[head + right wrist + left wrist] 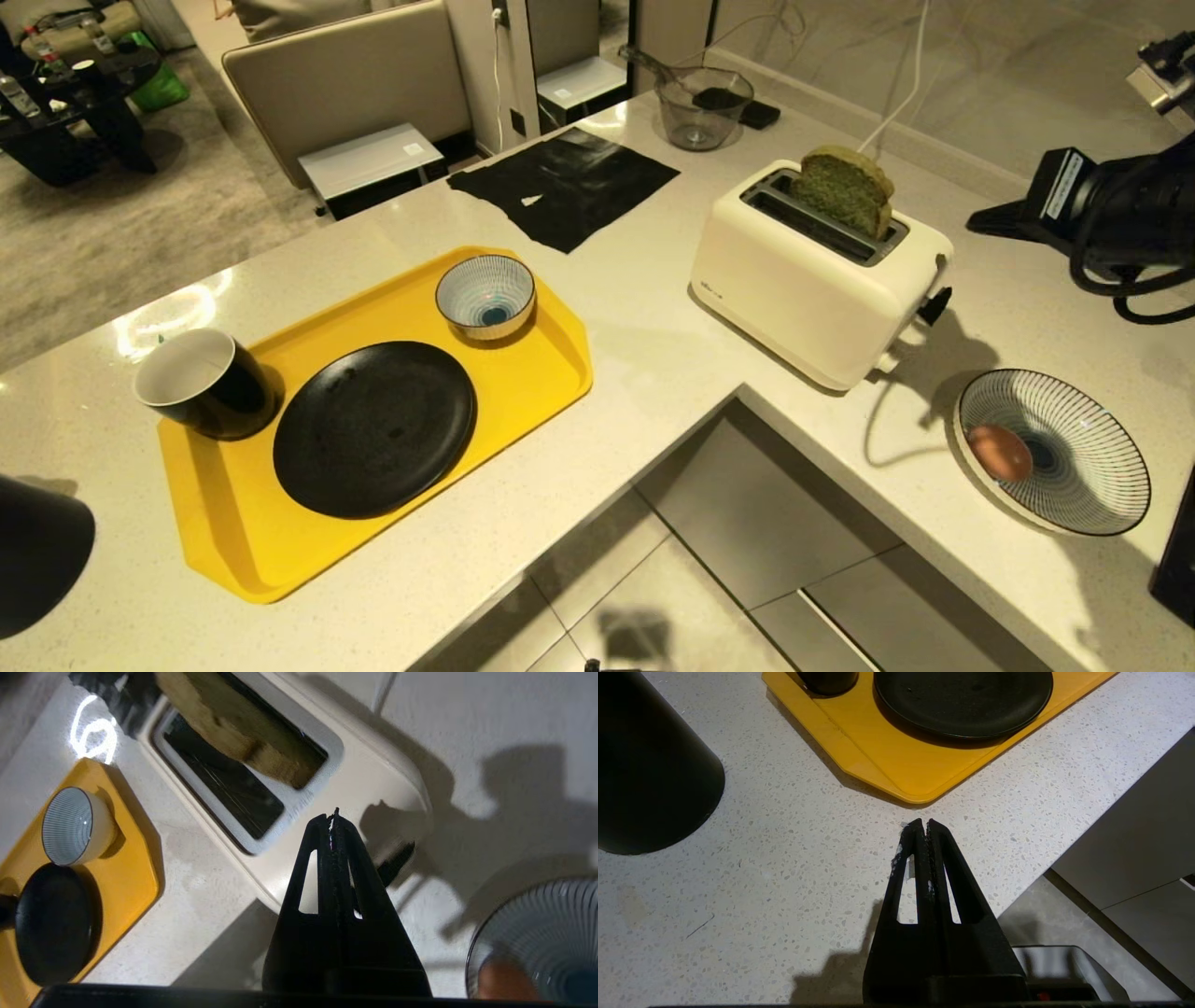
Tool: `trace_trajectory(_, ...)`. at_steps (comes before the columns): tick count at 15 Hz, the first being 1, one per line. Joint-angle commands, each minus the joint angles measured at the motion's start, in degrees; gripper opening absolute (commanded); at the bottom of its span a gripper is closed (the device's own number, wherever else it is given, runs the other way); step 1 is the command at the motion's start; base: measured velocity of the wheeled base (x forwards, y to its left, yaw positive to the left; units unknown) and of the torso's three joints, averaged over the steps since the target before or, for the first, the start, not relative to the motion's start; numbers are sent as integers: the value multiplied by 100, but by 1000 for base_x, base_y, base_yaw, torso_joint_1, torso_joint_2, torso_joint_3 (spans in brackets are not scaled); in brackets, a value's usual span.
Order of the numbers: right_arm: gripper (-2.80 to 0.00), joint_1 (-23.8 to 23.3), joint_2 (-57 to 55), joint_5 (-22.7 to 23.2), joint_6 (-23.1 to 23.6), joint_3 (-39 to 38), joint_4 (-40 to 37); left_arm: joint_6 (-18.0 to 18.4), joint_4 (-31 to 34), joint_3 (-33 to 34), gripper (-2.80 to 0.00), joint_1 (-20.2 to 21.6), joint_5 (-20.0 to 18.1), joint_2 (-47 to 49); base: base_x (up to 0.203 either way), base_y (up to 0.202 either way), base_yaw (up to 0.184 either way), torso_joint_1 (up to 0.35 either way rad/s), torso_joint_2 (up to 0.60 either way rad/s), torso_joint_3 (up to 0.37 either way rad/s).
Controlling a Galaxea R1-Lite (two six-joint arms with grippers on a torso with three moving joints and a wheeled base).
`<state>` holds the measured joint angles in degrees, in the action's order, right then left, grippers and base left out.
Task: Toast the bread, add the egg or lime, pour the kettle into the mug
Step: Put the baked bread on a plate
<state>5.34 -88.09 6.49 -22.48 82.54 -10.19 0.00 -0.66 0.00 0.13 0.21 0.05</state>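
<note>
so the bread [845,191] already sits in the far slot of the white toaster [803,280], sticking up high, just past the tip of the right claw [334,814], which is pinched together and holds nothing. it looks like the toaster lever [395,861], close beside that claw, is not pushed down yet. the egg [999,453] waits in its striped bowl [1092,485], well off to the side. the mug [201,383] on the yellow tray [551,373] looks empty. the left claw [923,826] is pinched together too, over the counter near the black kettle [649,765].
</note>
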Motion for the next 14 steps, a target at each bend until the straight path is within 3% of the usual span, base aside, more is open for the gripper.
trace_trajectory(1,-280,3,64,17,301,-155,611,0,-4,0,-280,-5,6,4,0,0,0,0,0,0)
trace_trajectory(3,-280,3,88,30,631,-529,1172,0,-4,0,-280,-4,6,4,0,0,0,0,0,0)
trace_trajectory(4,0,9,97,38,683,-690,1517,0,-4,0,-280,4,-2,4,0,0,0,0,0,0)
trace_trajectory(10,0,11,17,515,889,-1709,2992,0,-4,0,-280,-2,4,4,0,0,0,0,0,0)
trace_trajectory(14,0,33,-283,761,1238,-1775,3704,0,-4,0,-280,3,6,4,0,0,0,0,0,0)
